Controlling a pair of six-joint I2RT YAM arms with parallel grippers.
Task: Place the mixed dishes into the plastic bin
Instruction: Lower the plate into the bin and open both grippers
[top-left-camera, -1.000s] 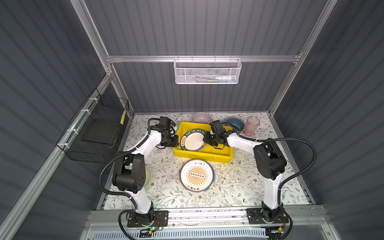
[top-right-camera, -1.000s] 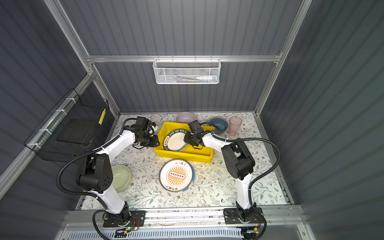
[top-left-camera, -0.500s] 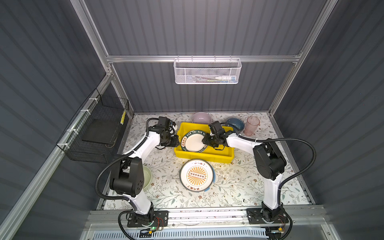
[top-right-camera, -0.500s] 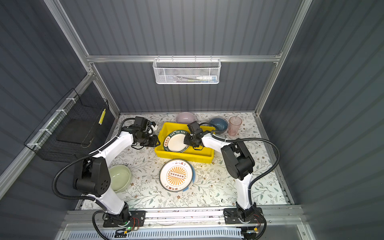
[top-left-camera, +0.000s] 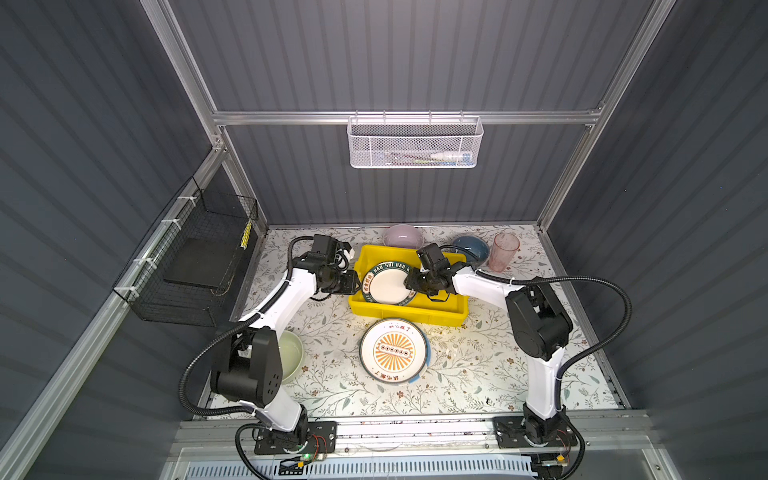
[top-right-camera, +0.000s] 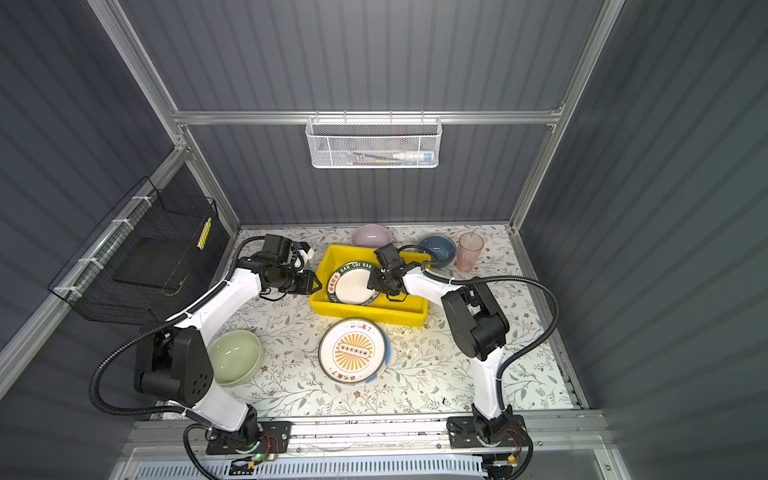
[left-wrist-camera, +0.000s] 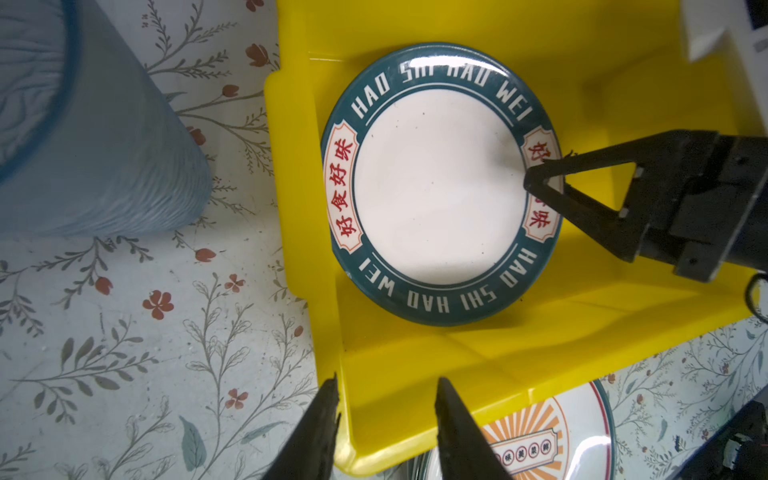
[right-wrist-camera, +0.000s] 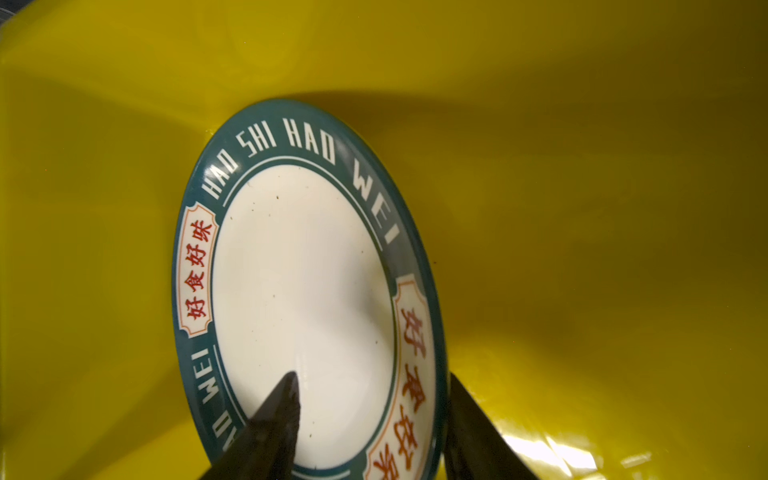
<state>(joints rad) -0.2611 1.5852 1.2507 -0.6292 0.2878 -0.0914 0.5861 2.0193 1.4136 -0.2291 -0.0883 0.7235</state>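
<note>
The green-rimmed lettered plate lies inside the yellow plastic bin, towards its left end. My right gripper is open astride the plate's right rim. One finger is over the white centre and the other outside the edge. My left gripper is open astride the bin's left wall near its front corner. On the table lie an orange sunburst plate, lilac bowl, dark blue bowl, pink tumbler, pale green bowl and blue tumbler.
A black wire basket hangs on the left wall. A white mesh basket hangs on the back wall. A blue-edged plate shows under the sunburst plate. The right half of the bin floor is bare.
My right gripper's jaws have spread apart around the plate's rim. The left jaws have widened a little at the bin's wall. The left elbow has swung back; the right arm has barely moved.
</note>
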